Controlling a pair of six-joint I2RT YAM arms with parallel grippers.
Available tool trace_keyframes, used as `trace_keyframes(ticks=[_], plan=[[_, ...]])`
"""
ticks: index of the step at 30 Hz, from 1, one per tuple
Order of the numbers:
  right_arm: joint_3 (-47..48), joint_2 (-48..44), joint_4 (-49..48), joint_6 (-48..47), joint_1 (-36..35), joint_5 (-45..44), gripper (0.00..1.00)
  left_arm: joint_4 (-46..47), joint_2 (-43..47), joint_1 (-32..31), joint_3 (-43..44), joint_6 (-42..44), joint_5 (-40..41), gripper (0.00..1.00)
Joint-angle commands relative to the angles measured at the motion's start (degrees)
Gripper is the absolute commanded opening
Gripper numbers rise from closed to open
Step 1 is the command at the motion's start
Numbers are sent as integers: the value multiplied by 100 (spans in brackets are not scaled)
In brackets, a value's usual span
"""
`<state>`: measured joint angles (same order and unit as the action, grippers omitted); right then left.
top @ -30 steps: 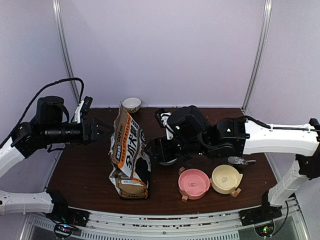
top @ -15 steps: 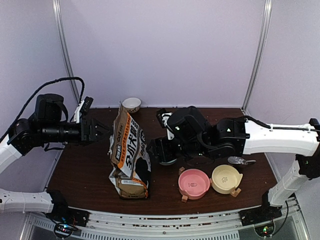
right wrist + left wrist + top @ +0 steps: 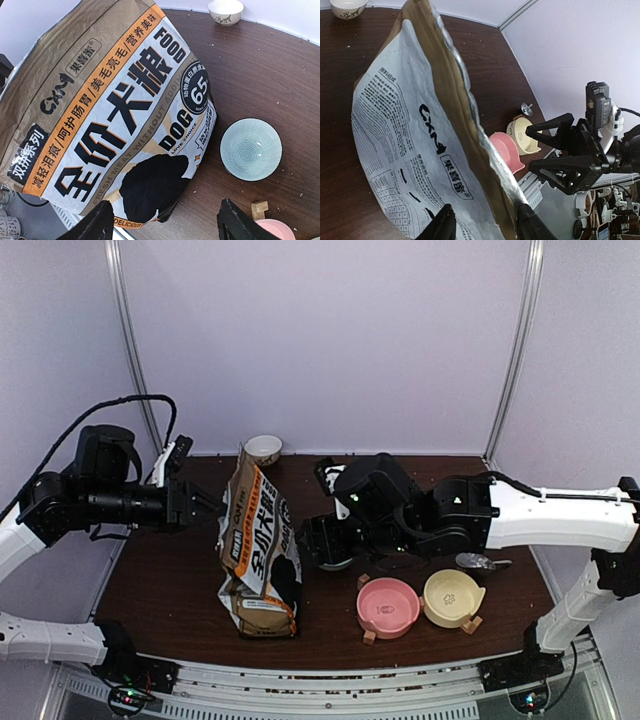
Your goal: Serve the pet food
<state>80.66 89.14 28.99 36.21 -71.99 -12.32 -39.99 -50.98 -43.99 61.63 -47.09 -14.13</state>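
The printed paper bag (image 3: 255, 550) stands upright left of the table's centre. The pet food itself does not show. My left gripper (image 3: 208, 502) is at the bag's upper left edge. In the left wrist view its fingers straddle the folded, silver-lined top edge of the bag (image 3: 405, 130), one tip on the white printed face, the other at the silver rim; I cannot tell whether they pinch it. My right gripper (image 3: 310, 540) hovers open on the bag's right side. In the right wrist view it (image 3: 167, 225) looks onto the bag's front (image 3: 110, 100), gripping nothing.
A pink bowl (image 3: 388, 605) and a yellow bowl (image 3: 452, 597) sit at the front right. The silver scoop (image 3: 480, 562) lies behind them. A blue-green bowl (image 3: 251, 149) sits by the bag's lower corner, and a small white bowl (image 3: 263, 448) stands at the back.
My left gripper's jaws have narrowed around the bag's top edge, and the left arm has shifted slightly. The right arm and the bag have hardly moved.
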Motion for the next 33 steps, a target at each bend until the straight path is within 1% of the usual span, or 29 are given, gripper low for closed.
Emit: trace_keyframes(ticks=[1,9,12,15,20,24,27,33], plan=[[110,-143,89,-23,3,-170,72,-63,-52,-63,169,25,45,43],[459,-4,276,-228,-1,-267,72,-62,-194,-110,218,38,-13,41],[688,131,395,-297,-25,-286,71,-60,-248,-111,274,39,20,37],[985,285,378,-346,-43,-218,71,-53,-293,-113,313,41,66,28],[1630,561,155,-306,-35,100,62,141,-331,-111,240,-24,-33,12],[2333,938,102,-248,-10,423,57,178,-320,-116,210,-67,-31,3],[2790,1235,132,-224,24,659,50,173,-289,-119,195,-74,-5,0],[3311,1678,173,-105,172,961,35,180,-245,-114,143,-103,7,0]])
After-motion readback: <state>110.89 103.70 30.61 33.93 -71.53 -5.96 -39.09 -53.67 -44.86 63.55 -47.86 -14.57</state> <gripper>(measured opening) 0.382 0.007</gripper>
